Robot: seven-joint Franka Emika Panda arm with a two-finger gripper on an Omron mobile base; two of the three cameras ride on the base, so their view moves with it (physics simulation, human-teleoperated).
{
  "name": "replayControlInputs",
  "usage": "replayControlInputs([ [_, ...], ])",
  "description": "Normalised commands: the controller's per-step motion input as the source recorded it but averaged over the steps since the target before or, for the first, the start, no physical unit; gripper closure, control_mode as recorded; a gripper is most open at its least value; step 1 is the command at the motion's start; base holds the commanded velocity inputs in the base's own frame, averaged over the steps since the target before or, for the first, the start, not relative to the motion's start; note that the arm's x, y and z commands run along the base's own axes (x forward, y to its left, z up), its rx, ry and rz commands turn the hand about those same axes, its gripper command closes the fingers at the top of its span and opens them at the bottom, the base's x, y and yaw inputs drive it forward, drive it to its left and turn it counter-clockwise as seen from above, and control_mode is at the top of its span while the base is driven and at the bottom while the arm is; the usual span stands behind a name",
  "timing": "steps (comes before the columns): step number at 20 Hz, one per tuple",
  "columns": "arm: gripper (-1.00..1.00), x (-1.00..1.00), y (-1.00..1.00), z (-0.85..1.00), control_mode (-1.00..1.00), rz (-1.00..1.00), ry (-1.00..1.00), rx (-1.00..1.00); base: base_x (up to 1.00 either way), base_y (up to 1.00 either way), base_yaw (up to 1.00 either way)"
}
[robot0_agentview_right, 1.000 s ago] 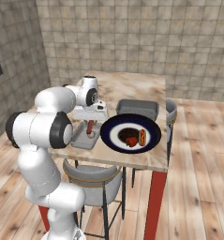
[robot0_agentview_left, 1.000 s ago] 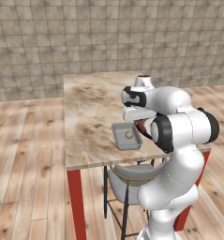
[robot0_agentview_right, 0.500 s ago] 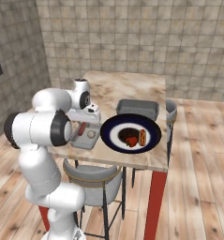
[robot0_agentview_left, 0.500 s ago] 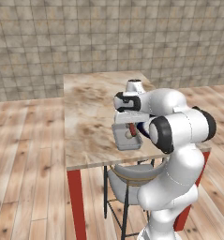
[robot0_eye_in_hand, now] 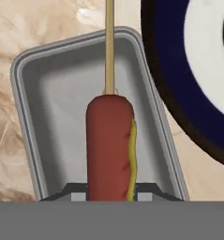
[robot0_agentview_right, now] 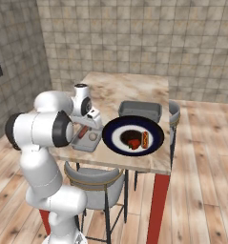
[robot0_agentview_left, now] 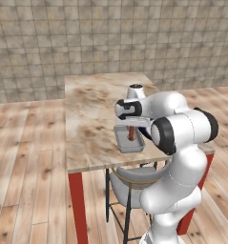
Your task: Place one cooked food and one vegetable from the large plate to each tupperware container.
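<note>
My gripper (robot0_eye_in_hand: 110, 195) is shut on a brown sausage on a stick (robot0_eye_in_hand: 108, 140) with a yellow mustard stripe. It hangs just over the near tupperware container (robot0_eye_in_hand: 33, 122), a shallow grey tray, stick pointing away. From the left base view the gripper (robot0_agentview_left: 131, 135) sits low above that tray (robot0_agentview_left: 123, 146) at the table's front edge. A pale round item (robot0_agentview_right: 93, 137) lies in the tray (robot0_agentview_right: 89, 147) beside the sausage (robot0_agentview_right: 82, 134). The large plate (robot0_agentview_right: 110, 129), navy-rimmed, lies right of it and holds a red piece (robot0_agentview_right: 132, 143) and a hot dog (robot0_agentview_right: 145, 139). The second tupperware container (robot0_agentview_right: 140, 110) stands behind the plate.
The marble-topped table (robot0_agentview_left: 87, 109) has bare surface to the left and back of the tray. A grey stool (robot0_agentview_right: 94, 178) is tucked under the front edge, and another chair (robot0_agentview_right: 174, 112) stands at the table's right side. A tiled wall is behind.
The gripper has lowered the sausage, and now holds it low over the near tray.
</note>
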Motion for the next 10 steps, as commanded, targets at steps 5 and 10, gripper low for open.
replayControlInputs([
  [5, 1.0, 0.07, 0.0, 0.0, -1.0, 0.0, -0.24, -0.08, 0.0, 0.0, 0.0],
  [10, 1.0, 0.1, 0.0, -0.02, -1.0, 0.0, -0.18, -0.01, 0.0, 0.0, 0.0],
])
